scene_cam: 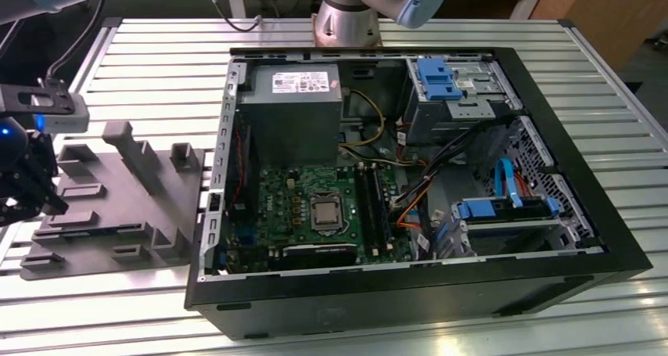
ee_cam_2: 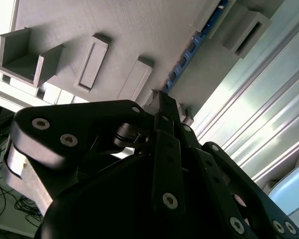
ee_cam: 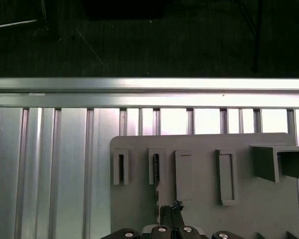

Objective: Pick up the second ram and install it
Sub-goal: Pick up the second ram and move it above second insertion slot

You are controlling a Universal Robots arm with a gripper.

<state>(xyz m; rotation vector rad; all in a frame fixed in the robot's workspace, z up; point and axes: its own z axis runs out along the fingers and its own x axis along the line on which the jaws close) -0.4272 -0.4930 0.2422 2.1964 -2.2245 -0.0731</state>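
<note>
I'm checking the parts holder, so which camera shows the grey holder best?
The exterior view: the grey holder lies almost whole, to the exterior view's left of the computer case. The first wrist view looks straight down on some of its slots; the second wrist view catches a slanted part.

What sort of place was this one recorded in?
Probably a robotics lab bench for computer assembly: an opened desktop computer case lies on a slatted metal table beside a grey slotted fixture tray, with a robot arm's base at the table's edge.
</note>
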